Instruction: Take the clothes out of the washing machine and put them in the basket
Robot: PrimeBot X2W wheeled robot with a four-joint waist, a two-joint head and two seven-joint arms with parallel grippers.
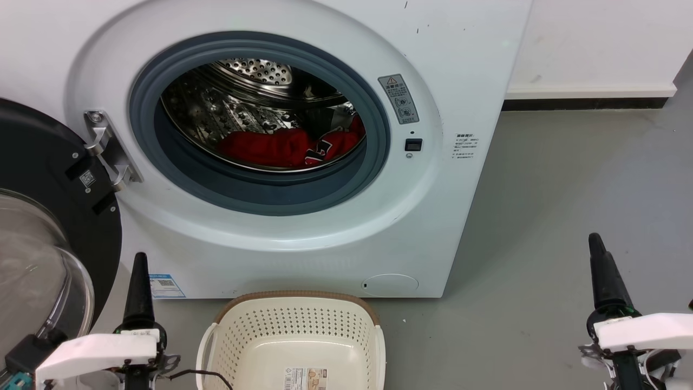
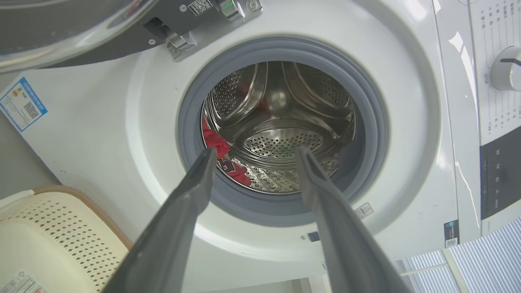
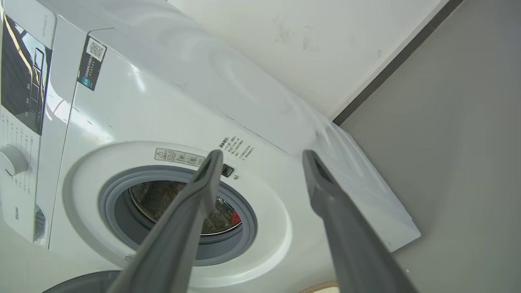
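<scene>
As I look down from the head view, the large white front-loading washing machine [image 1: 460,65] stands ahead, and its black-rimmed glass door [image 1: 38,157] hangs open at left, cut off by the frame. Bright red fabric clothes [image 1: 270,147] lie low in the drum in a heap running left-right, their lower edge behind the grey rubber ring [image 1: 254,189]. The cream perforated plastic basket [image 1: 295,325] sits just before the machine, near end cut off. The left gripper [image 1: 139,260] is beside the door, the right gripper [image 1: 595,244] over the grey floor [image 1: 541,216].

Left wrist view: fingers [image 2: 187,203] apart, empty, pointing at the drum; one finger partly hides the clothes.

Right wrist view: fingers [image 3: 338,211] apart, empty; I see a red sliver.
</scene>
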